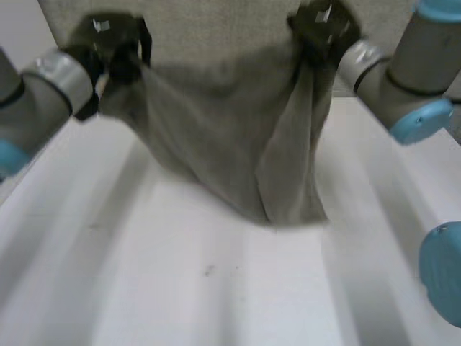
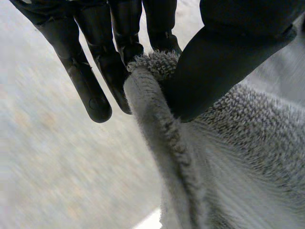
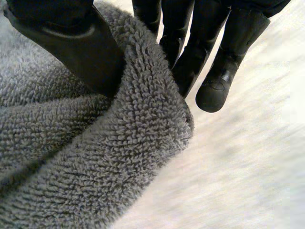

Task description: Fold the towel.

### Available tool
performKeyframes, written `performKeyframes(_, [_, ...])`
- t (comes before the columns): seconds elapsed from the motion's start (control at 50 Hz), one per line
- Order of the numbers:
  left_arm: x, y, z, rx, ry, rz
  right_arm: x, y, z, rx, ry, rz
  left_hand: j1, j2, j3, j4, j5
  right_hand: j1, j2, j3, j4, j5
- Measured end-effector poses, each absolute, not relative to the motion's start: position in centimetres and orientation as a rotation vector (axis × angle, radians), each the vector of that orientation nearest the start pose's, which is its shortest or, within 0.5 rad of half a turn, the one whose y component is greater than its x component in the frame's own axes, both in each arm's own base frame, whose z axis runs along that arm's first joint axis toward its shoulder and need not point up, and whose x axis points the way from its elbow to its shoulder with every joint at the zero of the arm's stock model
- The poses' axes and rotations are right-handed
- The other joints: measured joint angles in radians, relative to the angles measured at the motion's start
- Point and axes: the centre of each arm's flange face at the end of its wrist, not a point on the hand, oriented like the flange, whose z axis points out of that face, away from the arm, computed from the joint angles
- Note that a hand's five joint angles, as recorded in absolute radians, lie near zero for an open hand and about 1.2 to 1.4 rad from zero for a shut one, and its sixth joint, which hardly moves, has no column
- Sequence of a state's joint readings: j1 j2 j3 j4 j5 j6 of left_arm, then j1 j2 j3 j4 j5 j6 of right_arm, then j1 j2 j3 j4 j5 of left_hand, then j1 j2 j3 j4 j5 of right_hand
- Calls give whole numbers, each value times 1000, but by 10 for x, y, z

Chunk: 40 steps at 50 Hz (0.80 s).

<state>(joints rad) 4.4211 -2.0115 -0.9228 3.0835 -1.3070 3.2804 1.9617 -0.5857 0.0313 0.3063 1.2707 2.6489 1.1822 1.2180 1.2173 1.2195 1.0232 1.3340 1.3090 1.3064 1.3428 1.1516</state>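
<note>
A grey terry towel [image 1: 216,137] hangs above the white table [image 1: 216,288], held up at its two near corners and sagging between them. My left hand [image 1: 119,50] pinches the towel's left corner; in the left wrist view the thumb [image 2: 214,62] presses the towel's edge [image 2: 157,124] against the fingers [image 2: 119,52]. My right hand [image 1: 320,29] pinches the right corner; in the right wrist view its thumb [image 3: 76,47] clamps a fold of the towel [image 3: 119,143] against the fingers [image 3: 190,57]. A long fold of the towel drops below the right hand.
The towel's lower part hangs down below the hands [image 1: 216,21]. The left arm [image 1: 43,94] and the right arm [image 1: 410,72] reach in from the sides. Bare white table lies nearer the camera.
</note>
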Motion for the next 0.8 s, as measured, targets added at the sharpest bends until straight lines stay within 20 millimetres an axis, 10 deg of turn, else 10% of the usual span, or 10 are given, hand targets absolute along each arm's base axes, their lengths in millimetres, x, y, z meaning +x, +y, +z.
performKeyframes(0.14, [-270, -381, 409, 606, 1721, -2828, 323, -379, 407, -990, 1291, -2692, 0, 0, 0, 0, 0, 0, 6, 5, 0, 0])
performKeyframes(0.26, [-271, -383, 417, 542, 1663, -2861, 325, -370, 406, -1017, 1336, -2645, 0, 0, 0, 0, 5, 0, 14, 13, 0, 2])
performKeyframes(0.6, [-260, -338, 208, 832, 2426, -2078, 317, -340, 185, -1451, 2127, -1625, 0, 0, 0, 0, 4, 0, 14, 22, 0, 6])
performKeyframes(0.8, [-248, -300, 183, 1019, 2410, -1872, 302, -313, 143, -1465, 2207, -1477, 0, 0, 0, 0, 4, 0, 14, 22, 0, 6])
